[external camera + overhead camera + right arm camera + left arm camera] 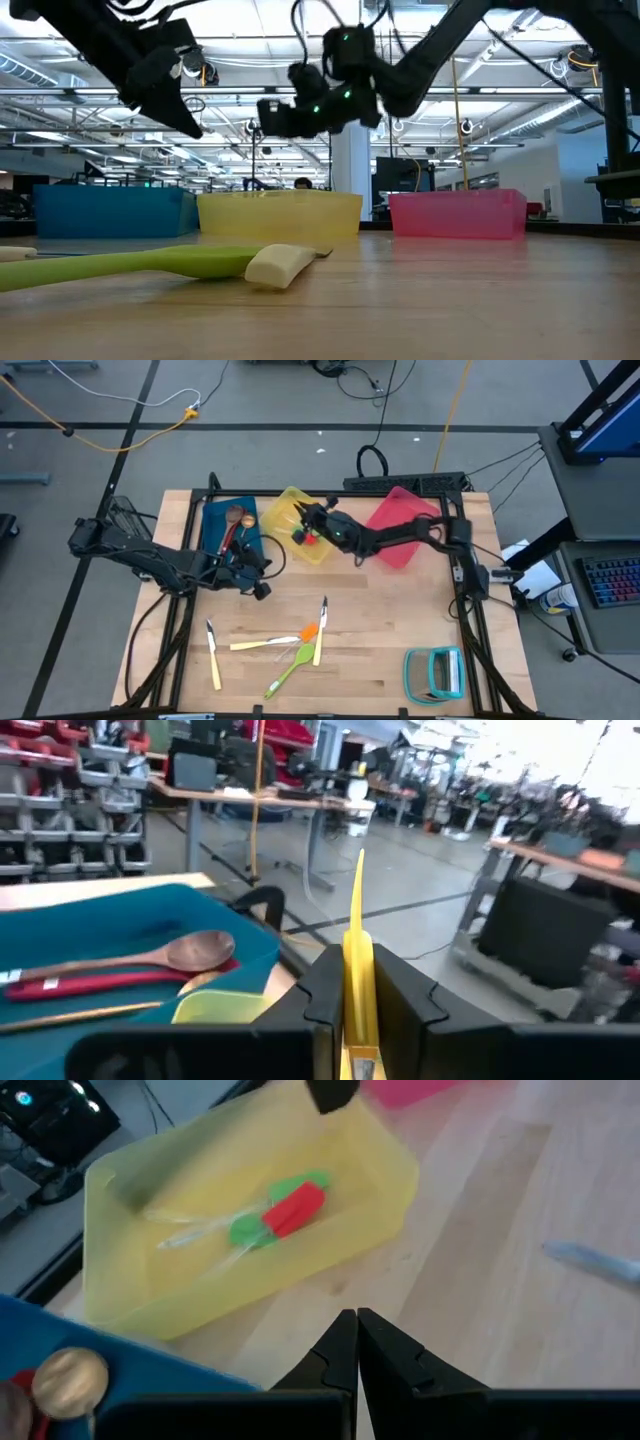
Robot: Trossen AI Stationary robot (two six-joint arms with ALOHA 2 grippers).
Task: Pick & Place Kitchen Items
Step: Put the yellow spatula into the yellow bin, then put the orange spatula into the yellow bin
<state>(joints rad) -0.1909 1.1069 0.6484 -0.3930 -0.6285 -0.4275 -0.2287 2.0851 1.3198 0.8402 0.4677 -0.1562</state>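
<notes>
High view: three bins at the table's far side, blue bin [212,520], yellow bin [283,510], pink bin [400,525]. Right gripper [305,513] is over the yellow bin; left gripper [262,572] is between the blue and yellow bins, fingers closed, empty. About five utensils [270,644] lie near the front.

Low view: a lime-green spoon [140,262] and cream-coloured handles up close.

Left wrist view: a red spatula [294,1209] and a green spatula [250,1228] in the yellow bin.

Right wrist view: fingers clamp a thin yellow spatula [357,935]; a wooden spoon [150,956] lies in the blue bin.
</notes>
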